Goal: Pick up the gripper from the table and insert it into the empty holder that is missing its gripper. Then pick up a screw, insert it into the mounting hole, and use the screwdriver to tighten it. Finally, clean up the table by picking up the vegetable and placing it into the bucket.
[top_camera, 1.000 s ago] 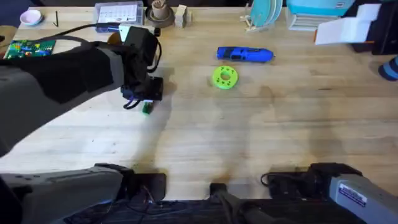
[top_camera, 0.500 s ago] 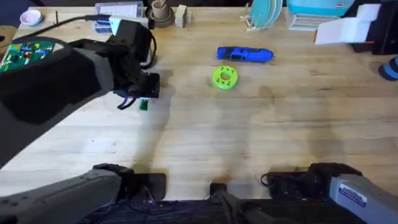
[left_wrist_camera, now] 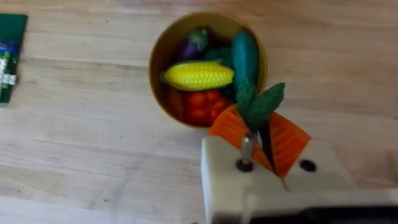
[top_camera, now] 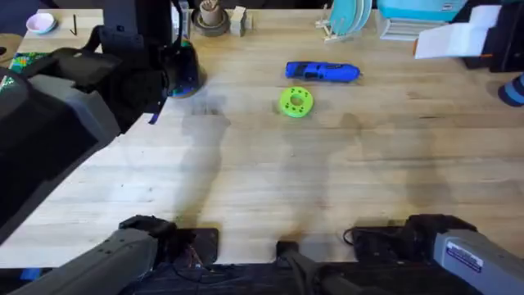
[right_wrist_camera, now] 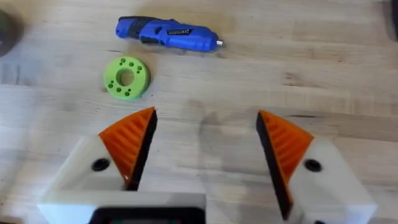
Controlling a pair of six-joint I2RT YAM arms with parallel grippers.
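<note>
Left hand (left_wrist_camera: 264, 140) has lifted the vegetable (left_wrist_camera: 260, 104) off the tabletop (top_camera: 327, 180) and carried it over the bucket (left_wrist_camera: 157, 57), pads still pinching it. Drop looks imminent. Right hand (right_wrist_camera: 205, 146) spread, idle. Screwdriver (top_camera: 322, 72) lies untouched.

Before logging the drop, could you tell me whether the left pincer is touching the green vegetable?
Touching: the left wrist view shows the left pincer clamped around the vegetable.
</note>
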